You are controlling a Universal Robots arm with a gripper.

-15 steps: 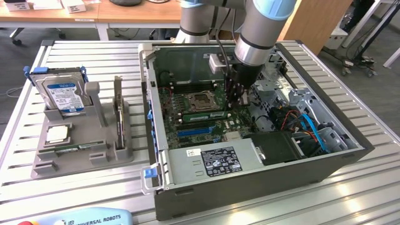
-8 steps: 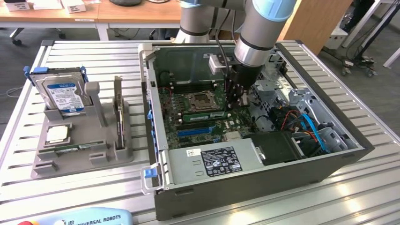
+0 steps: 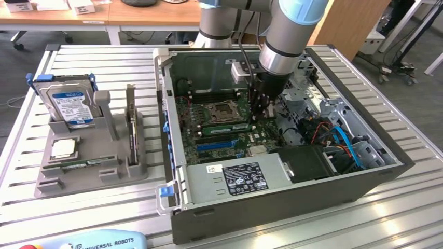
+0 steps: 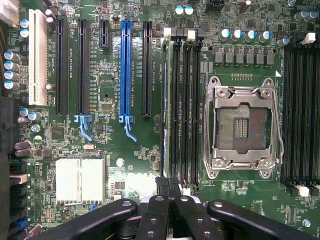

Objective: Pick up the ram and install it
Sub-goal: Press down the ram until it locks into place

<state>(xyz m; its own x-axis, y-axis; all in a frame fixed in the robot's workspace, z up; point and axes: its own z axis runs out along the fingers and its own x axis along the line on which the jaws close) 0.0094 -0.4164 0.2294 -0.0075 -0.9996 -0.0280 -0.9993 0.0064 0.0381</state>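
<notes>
Exterior view: slatted metal table (image 3: 83,207), wooden desks (image 3: 138,15) behind; gripper (image 3: 262,111) fingers together.

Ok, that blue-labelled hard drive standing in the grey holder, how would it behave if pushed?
The hard drive looks metal-cased, so probably stiff and heavy for its size. It stands on edge in the grey holder, so a push would likely rock it, not topple it.

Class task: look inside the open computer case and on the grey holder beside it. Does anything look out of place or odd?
The processor socket on the motherboard sits empty, its contacts exposed. Otherwise nothing stands out.
</notes>
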